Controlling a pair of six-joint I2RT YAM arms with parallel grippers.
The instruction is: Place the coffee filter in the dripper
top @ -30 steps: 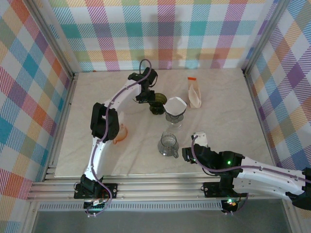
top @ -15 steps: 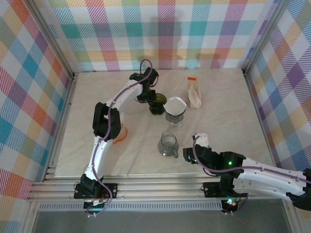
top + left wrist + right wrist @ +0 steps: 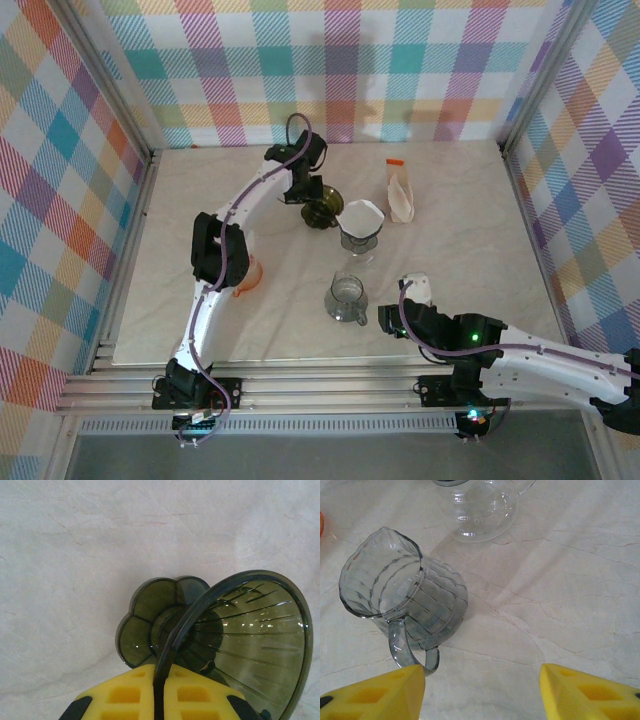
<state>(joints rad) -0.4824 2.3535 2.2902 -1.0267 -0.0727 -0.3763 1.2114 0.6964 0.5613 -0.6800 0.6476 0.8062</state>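
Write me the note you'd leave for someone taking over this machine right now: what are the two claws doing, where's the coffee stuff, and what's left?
The left gripper is shut on the rim of the dark green dripper, toward the back of the table. That dripper has no paper in it.
The right gripper is open and holds nothing, just right of the grey glass pitcher near the front.
A white filter sits in the clear cone beside the green dripper. The spare paper filters lie to the right.
Done: green dripper gripped.
Left: probably getting a filter into the green dripper.
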